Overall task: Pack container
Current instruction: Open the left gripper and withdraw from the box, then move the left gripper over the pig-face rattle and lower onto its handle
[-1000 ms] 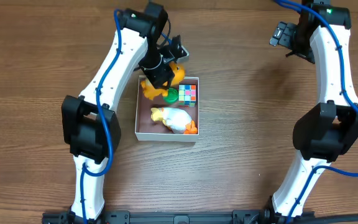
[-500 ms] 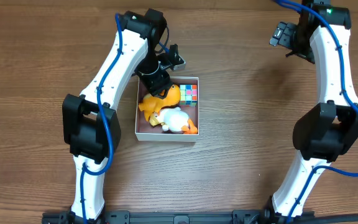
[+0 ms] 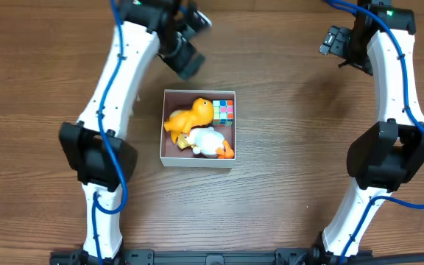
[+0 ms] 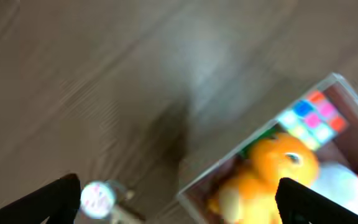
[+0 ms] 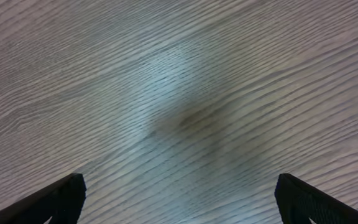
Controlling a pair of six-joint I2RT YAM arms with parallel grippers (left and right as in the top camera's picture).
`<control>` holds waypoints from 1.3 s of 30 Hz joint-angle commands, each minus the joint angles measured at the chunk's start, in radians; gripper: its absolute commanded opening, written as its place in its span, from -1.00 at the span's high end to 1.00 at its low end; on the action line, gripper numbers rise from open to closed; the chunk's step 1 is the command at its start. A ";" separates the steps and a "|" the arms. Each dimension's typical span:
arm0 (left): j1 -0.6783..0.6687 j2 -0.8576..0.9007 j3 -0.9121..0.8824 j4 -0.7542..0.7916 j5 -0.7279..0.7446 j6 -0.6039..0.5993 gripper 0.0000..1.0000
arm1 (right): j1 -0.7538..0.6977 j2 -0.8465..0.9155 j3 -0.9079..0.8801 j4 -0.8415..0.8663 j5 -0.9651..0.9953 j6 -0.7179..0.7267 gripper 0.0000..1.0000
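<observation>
The container [image 3: 163, 126], a white-walled square box with a pink floor, sits at the table's middle. In it lie an orange duck toy [image 3: 190, 115], a white duck toy [image 3: 210, 141] with orange feet and a colourful cube [image 3: 224, 110]. My left gripper [image 3: 188, 60] is open and empty, raised above the table beyond the box's far left corner. The blurred left wrist view shows the box [image 4: 328, 84], the orange duck [image 4: 275, 168] and the cube [image 4: 309, 118] at lower right, between the spread fingers [image 4: 179, 208]. My right gripper [image 3: 331, 40] is open and empty at the far right.
A small white round object [image 4: 97, 197] shows blurred on the table near my left finger in the left wrist view. The right wrist view shows only bare wood [image 5: 179, 112] between the spread fingers [image 5: 179, 205].
My left gripper let go of the orange duck into the box, then lifted and drew back up and to the left. The right arm has not moved.
</observation>
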 commanded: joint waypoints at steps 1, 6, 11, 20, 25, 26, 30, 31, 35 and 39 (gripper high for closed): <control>0.080 0.000 0.019 -0.071 -0.006 -0.241 -1.00 | 0.002 -0.010 0.002 0.003 0.000 0.002 -1.00; 0.137 0.018 0.017 -0.078 -0.233 -0.565 -1.00 | 0.002 -0.010 0.002 0.003 0.000 0.002 -1.00; 0.161 0.129 0.016 -0.191 -0.240 -0.930 -1.00 | 0.002 -0.010 0.002 0.003 0.000 0.002 -1.00; 0.163 0.275 0.016 -0.274 -0.247 -1.191 -1.00 | 0.002 -0.010 0.002 0.003 0.000 0.002 -1.00; 0.163 0.334 0.015 -0.243 -0.222 -1.190 -1.00 | 0.002 -0.010 0.002 0.003 0.000 0.002 -1.00; 0.163 0.348 0.015 -0.236 -0.204 -1.187 -1.00 | 0.002 -0.010 0.002 0.003 0.000 0.002 -1.00; 0.172 0.388 0.014 -0.213 -0.187 -1.143 -1.00 | 0.002 -0.010 0.002 0.003 -0.001 0.001 -1.00; 0.180 0.397 0.014 -0.214 -0.187 -1.133 -1.00 | 0.002 -0.010 0.002 0.003 0.000 0.002 -1.00; 0.201 0.400 0.014 -0.187 -0.187 -1.070 -1.00 | 0.002 -0.010 0.002 0.003 0.000 0.001 -1.00; 0.203 0.400 0.010 -0.116 -0.166 -0.979 -1.00 | 0.002 -0.010 0.002 0.003 0.000 0.002 -1.00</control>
